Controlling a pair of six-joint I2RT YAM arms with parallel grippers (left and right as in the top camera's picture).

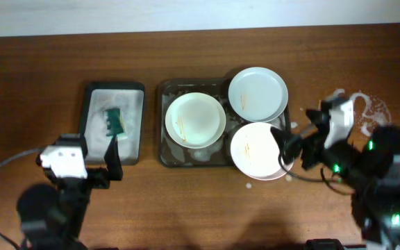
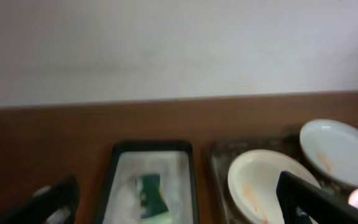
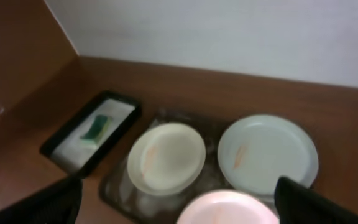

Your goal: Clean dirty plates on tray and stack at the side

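Three white plates with faint orange smears sit on the wet dark tray (image 1: 164,149): one at the left (image 1: 195,119), one at the back right (image 1: 257,93), one at the front right (image 1: 255,151) overhanging the tray's rim. My right gripper (image 1: 285,150) is open at the right edge of the front right plate (image 3: 229,210), which lies low between its fingers (image 3: 182,205). The other two plates (image 3: 166,157) (image 3: 267,152) lie beyond. My left gripper (image 1: 112,158) is open and empty at the near end of the small tray; its fingers (image 2: 185,205) frame the sponge (image 2: 151,196).
A smaller dark tray (image 1: 134,121) with white suds and a green sponge (image 1: 114,121) lies left of the big tray. White foam (image 1: 367,107) is spilled on the wooden table at the far right, behind my right arm.
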